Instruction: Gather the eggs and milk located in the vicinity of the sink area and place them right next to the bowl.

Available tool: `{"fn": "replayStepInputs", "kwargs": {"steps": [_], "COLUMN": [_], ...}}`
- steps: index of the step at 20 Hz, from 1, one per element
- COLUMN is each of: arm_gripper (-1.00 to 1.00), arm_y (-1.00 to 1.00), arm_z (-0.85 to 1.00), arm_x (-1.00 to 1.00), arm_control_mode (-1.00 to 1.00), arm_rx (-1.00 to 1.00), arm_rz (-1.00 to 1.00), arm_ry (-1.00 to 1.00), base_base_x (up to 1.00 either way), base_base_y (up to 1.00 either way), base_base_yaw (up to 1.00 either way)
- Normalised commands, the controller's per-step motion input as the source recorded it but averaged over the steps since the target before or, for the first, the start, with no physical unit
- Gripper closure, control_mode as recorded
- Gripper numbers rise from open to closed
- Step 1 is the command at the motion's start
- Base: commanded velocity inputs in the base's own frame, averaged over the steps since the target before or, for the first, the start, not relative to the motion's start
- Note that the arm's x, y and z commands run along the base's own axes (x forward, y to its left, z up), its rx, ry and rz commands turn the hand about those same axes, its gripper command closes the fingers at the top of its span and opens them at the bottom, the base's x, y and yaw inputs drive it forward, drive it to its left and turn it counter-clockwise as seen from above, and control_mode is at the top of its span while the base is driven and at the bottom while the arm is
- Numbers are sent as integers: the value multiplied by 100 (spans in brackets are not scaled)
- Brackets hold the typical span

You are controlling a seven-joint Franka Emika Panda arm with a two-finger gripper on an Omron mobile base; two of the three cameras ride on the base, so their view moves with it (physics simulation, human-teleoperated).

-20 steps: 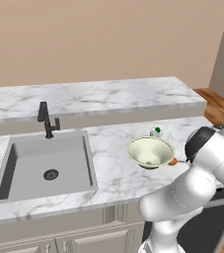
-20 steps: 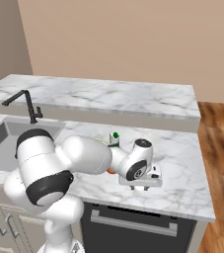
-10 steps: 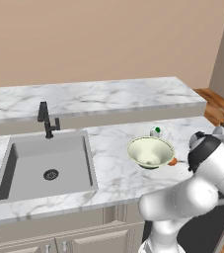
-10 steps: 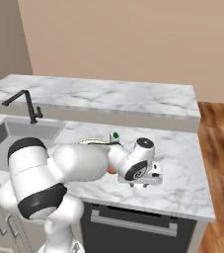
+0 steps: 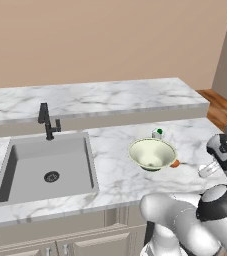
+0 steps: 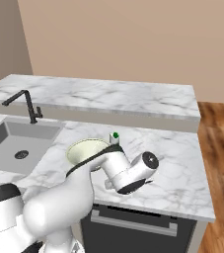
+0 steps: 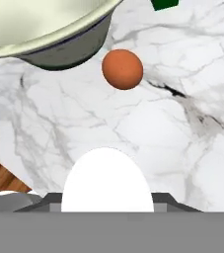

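Note:
In the hand view my gripper is shut on the white egg, which bulges large at the bottom. Just ahead on the marble lies the orange-brown egg, beside the base of the pale bowl. A corner of the milk's green cap shows at the top edge. From the left base view the bowl stands right of the sink, the milk sits behind it, the orange-brown egg is at its right, and my gripper hovers low further right.
A black faucet stands behind the sink. A raised marble ledge runs along the back. The counter's front edge is near the bowl, and wood floor lies past the counter's right end. My arm hides the counter at its front right corner in the left base view.
My arm's elbow has swung down and round, and the wrist has shifted slightly right of the bowl. Bowl, milk and orange-brown egg have stayed put.

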Motion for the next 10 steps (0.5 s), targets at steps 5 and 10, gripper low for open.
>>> {"fn": "replayStepInputs", "kwargs": {"steps": [5,10], "arm_gripper": [100,100], "arm_y": [60,51], "arm_z": [8,-19], "arm_x": [-1,1], "arm_control_mode": [-100,-100], "arm_rx": [-1,0], "arm_rz": [24,1], "arm_ry": [-46,-14], "base_base_x": [0,0], "base_base_y": [0,0], "base_base_yaw": [0,0]}}
